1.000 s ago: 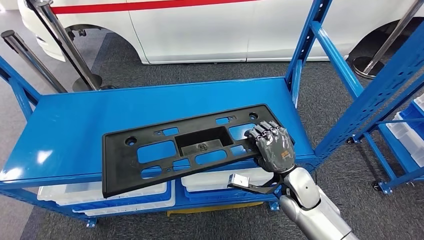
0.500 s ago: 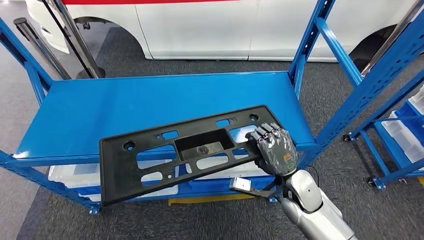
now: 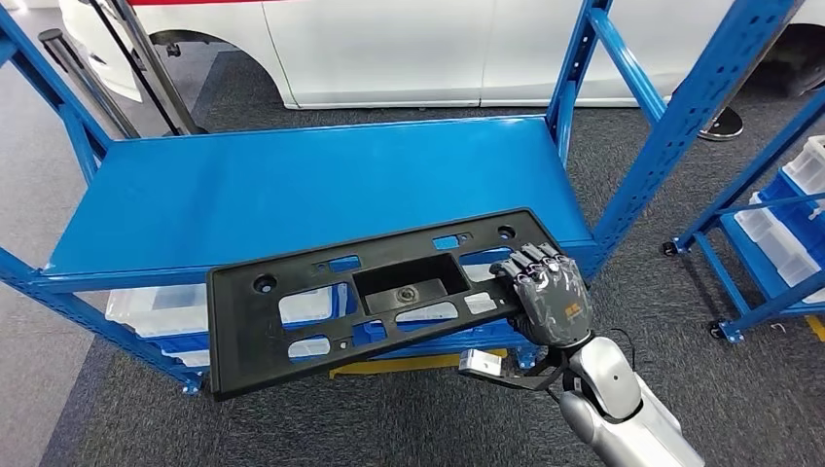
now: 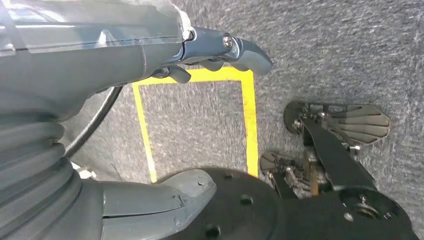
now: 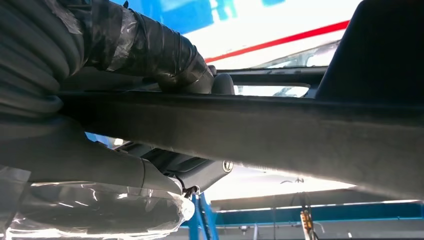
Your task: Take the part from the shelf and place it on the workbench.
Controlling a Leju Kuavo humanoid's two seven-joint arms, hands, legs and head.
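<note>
The part is a long black plastic panel (image 3: 379, 297) with several cut-outs and a recessed middle. My right hand (image 3: 548, 302) grips its right end, fingers curled over the top edge, and carries it tilted in the air in front of the blue shelf (image 3: 292, 190), its left end lowest and hanging past the shelf's front edge. In the right wrist view the panel's dark edge (image 5: 280, 130) runs across, with my fingers (image 5: 165, 55) wrapped over it. My left hand (image 4: 150, 75) hangs over the carpet holding nothing, its fingers loosely apart.
Blue uprights (image 3: 681, 126) frame the shelf on both sides. White bins (image 3: 156, 311) sit on the lower level. A white car (image 3: 409, 49) stands behind, a second blue rack with bins (image 3: 778, 224) at right. Yellow floor tape (image 4: 247, 120) marks the grey carpet.
The whole view has shifted, so the camera has moved. The panel, still in my right hand, now hangs further out past the shelf's front edge.
</note>
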